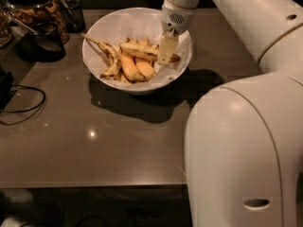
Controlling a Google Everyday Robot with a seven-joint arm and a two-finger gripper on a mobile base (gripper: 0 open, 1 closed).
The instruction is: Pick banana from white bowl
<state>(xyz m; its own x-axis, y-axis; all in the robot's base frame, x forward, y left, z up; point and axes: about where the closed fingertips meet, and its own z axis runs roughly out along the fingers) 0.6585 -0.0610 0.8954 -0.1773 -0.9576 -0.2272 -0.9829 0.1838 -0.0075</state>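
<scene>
The white bowl [135, 21] stands at the back middle of the dark table and holds several bananas. The long, pale, brown-streaked banana [141, 51] lies across the top of the pile, pointing right. My gripper [165, 51] reaches down into the right side of the bowl, right at the banana's right end. Two plump orange-yellow bananas [131, 68] lie under and in front of it. A thin spotted banana with a long stem [101, 46] sticks out to the left.
Dark glass jars [33, 8] and a dark cup [72, 14] stand at the back left. A black cable [21, 105] loops at the left edge. My white arm and body [241, 145] fill the right side and the front right.
</scene>
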